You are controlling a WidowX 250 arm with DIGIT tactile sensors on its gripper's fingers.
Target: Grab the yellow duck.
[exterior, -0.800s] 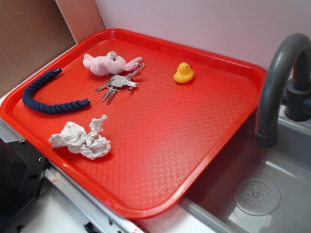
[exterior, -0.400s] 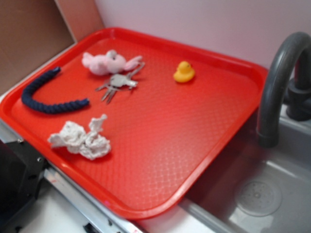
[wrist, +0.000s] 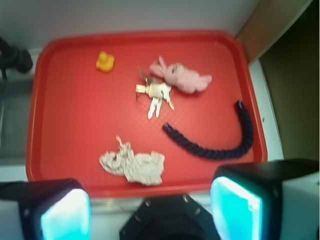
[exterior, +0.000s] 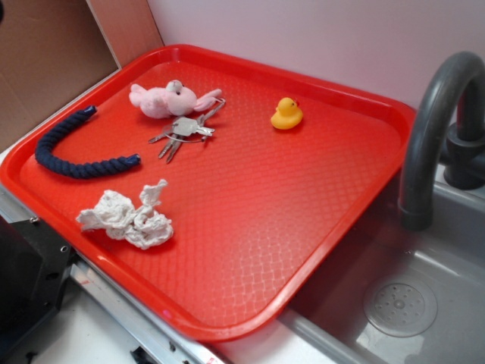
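Nothing done yet — the yellow duck (exterior: 286, 114) sits untouched at the far side of the red tray (exterior: 326, 250), well apart from the hand (wrist: 150, 207), whose fingers stand wide at the near edge — the whole reach and grab remain.

Yellow duck (exterior: 286, 114) upright on red tray (exterior: 303, 227), beside keys (exterior: 182, 130).

bright, even light fills both views. in the exterior view the red tray (exterior: 250, 227) is sharp, its glossy rim catching pale glare, and objects cast only short soft shadows. the wrist view is softer and slightly blurred throughout, with the gripper (wrist: 150, 210) out of focus at the bottom edge, its fingers (wrist: 65, 215) glowing washed-out cyan.
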